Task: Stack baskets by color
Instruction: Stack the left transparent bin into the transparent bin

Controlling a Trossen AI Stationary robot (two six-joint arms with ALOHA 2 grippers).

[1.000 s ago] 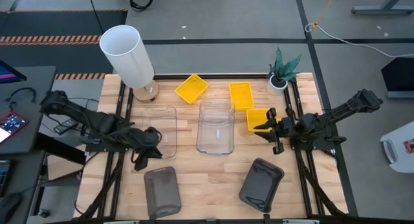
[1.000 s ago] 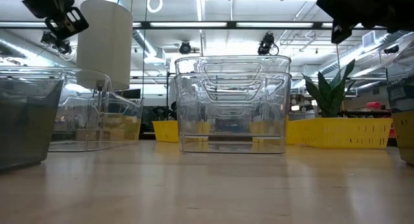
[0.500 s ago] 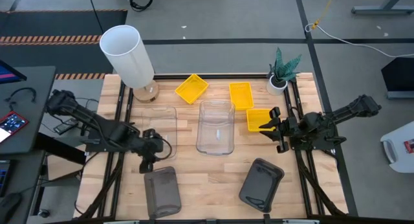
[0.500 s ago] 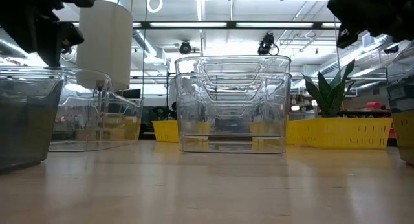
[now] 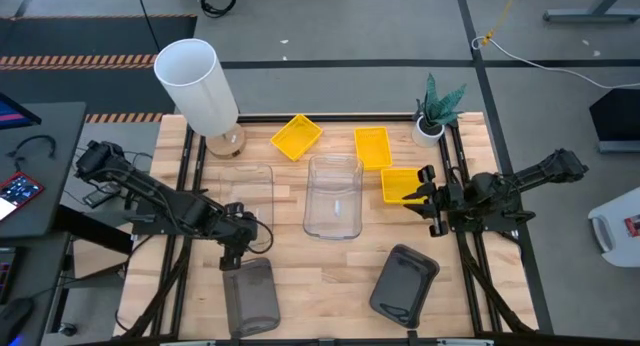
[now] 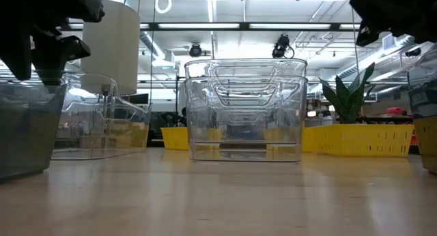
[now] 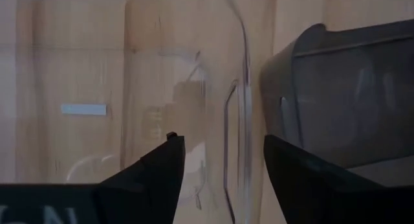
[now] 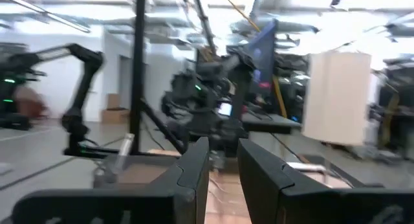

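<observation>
Both arms are matte black, built of slim jointed links. The left claw (image 7: 223, 175) has two dark tapered fingers; faint pale lettering, perhaps, marks the body behind them. Right claw (image 8: 223, 172) alike.

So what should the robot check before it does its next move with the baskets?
1. Left gripper open: ok, wide in its wrist view.
2. Left gripper lined up with a basket: ok, above the near-left grey basket, by the clear basket beside it.
3. Left gripper empty: ok, nothing between its fingers.
4. Right gripper state: nearly shut, beside a yellow basket; whether it grips it: no, it does not.
5. Clear stack in the middle upright: ok in the low view.
6. Yellow baskets stacked: not ok, all three lie apart.
</observation>
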